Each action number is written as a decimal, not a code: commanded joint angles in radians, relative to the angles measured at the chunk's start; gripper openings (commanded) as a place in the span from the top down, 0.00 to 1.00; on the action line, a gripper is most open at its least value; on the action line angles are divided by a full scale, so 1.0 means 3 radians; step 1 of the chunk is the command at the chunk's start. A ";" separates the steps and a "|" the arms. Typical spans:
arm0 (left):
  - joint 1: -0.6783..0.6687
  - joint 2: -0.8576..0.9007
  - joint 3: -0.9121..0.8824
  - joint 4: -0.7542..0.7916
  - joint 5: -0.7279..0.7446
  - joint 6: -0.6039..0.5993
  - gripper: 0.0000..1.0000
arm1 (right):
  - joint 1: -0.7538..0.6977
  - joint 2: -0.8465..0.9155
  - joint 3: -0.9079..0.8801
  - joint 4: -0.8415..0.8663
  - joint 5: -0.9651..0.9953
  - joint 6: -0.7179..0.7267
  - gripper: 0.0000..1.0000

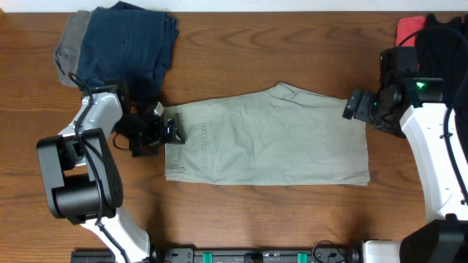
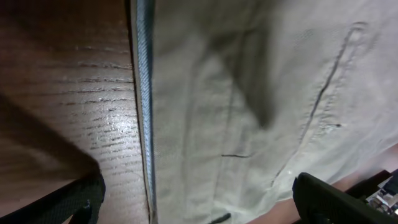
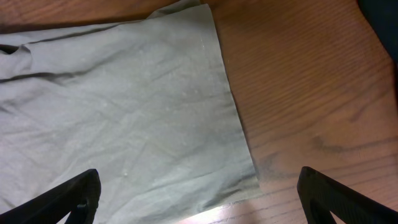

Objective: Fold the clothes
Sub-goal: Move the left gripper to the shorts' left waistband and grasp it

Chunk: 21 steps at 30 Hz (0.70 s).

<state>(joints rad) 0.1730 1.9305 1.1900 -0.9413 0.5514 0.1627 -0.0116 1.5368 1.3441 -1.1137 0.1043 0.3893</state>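
Observation:
Khaki-beige shorts (image 1: 267, 135) lie flat in the middle of the table, waistband to the left, leg hems to the right. My left gripper (image 1: 172, 132) is open at the waistband edge, its fingers straddling the band; the left wrist view shows the waistband and a pocket seam (image 2: 249, 124) between the open fingers (image 2: 199, 208). My right gripper (image 1: 354, 107) is open at the shorts' upper right corner. The right wrist view shows the hem corner (image 3: 155, 112) between the spread fingers (image 3: 199, 199), not held.
A folded navy piece (image 1: 128, 44) on a grey piece (image 1: 69, 44) sits at the back left. Red fabric (image 1: 409, 28) and black fabric (image 1: 442, 44) lie at the back right, behind the right arm. Bare wood lies in front of the shorts.

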 commanded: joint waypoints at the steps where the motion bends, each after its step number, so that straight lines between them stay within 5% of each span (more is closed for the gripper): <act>1: -0.0005 0.0041 -0.0071 0.0019 0.0056 0.0080 0.02 | -0.0006 -0.0024 0.0004 -0.0004 0.0010 -0.0029 0.01; 13: -0.0112 0.0041 -0.0613 0.0412 0.0060 0.0065 0.01 | -0.0006 -0.0024 0.0004 -0.0004 0.0010 -0.0029 0.01; 21: -0.0284 0.0041 -0.0856 0.0715 0.0057 -0.0151 0.35 | -0.0006 -0.0024 0.0004 -0.0004 0.0011 -0.0029 0.01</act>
<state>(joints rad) 0.1097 1.8515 1.0100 -0.7444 0.6567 0.1341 -0.0116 1.5368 1.3441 -1.1133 0.1043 0.3893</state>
